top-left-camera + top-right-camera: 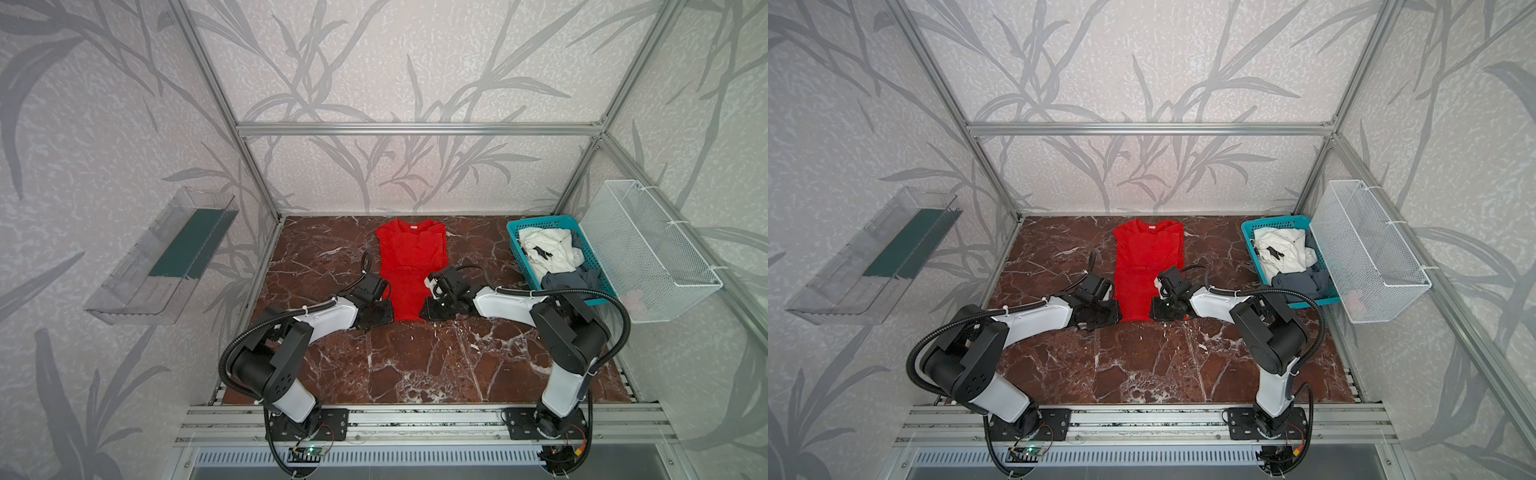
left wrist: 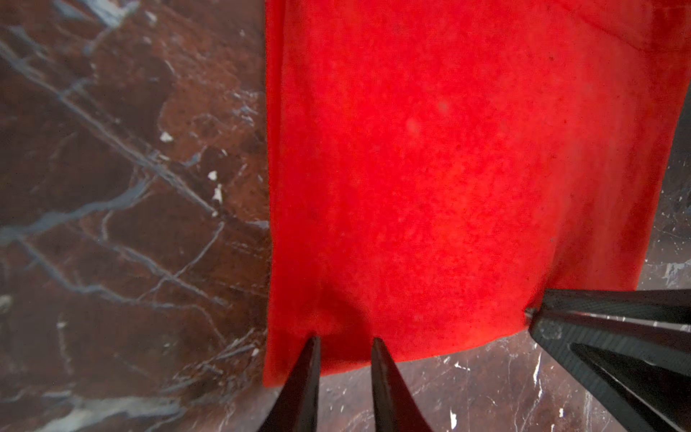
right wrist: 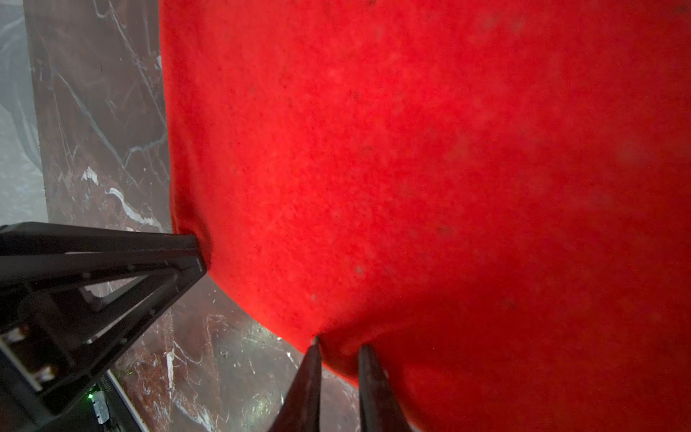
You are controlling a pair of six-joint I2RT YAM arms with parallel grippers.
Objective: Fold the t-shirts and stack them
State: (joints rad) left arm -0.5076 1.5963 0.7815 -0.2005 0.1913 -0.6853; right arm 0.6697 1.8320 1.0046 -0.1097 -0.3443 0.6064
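Your left gripper is part open at one hem corner of the red tee, and your right gripper is part open at the hem, short of the other corner. The tee lies stretched on the marble table, left of the teal basket and clear of it. Inside that basket, the white tee and the grey-blue tee sit bunched.
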